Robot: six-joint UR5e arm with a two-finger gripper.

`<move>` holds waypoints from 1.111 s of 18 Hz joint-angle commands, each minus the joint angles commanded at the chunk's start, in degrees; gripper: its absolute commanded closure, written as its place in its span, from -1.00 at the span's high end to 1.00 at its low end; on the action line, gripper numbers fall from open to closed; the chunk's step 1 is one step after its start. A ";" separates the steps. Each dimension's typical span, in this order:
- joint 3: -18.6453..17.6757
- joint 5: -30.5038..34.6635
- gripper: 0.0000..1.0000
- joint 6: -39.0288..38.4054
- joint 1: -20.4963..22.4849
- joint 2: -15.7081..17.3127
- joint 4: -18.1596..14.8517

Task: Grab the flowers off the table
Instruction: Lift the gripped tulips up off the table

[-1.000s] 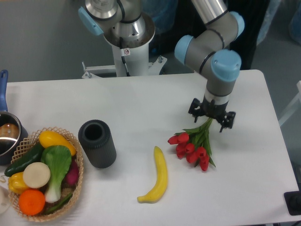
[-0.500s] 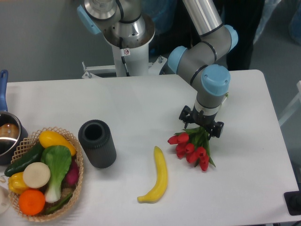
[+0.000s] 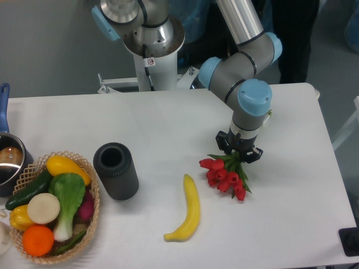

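At the far left edge, a pot [image 3: 8, 159] with a blue handle sits partly out of frame, touching a wicker basket [image 3: 90, 185] of vegetables in the lower left. Just right of the basket stands a dark cylindrical cup [image 3: 115, 170], upright with its mouth open upward. In the lower centre lies a yellow banana [image 3: 188, 209], near the flowers [image 3: 225, 175] but apart from them. The flowers lie right of centre on the white surface [image 3: 168, 123], red buds pointing toward the lower left and lower right, green stems running up under the tool [image 3: 239, 153]. The tool is lowered over the stem end of the bunch; its fingers are visible on either side of the stems, drawn in around them. The flowers appear to rest on the surface, not yet lifted. Judged risks: a grip on only a few thin stems could let the bunch slip or splay on lifting, and a tool set too low could press the leaves against the surface. Nothing stands between the tool and the flowers; the banana is the nearest neighbour and lies clear of a straight upward lift. The robot base [image 3: 148, 33] occupies the upper centre.
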 joint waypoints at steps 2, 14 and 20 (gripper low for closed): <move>0.26 0.00 -0.96 0.09 0.26 0.61 -0.09; 6.40 -0.35 -0.89 -0.09 4.57 4.57 -3.24; 13.09 -0.44 -0.82 -2.99 3.26 3.87 -9.05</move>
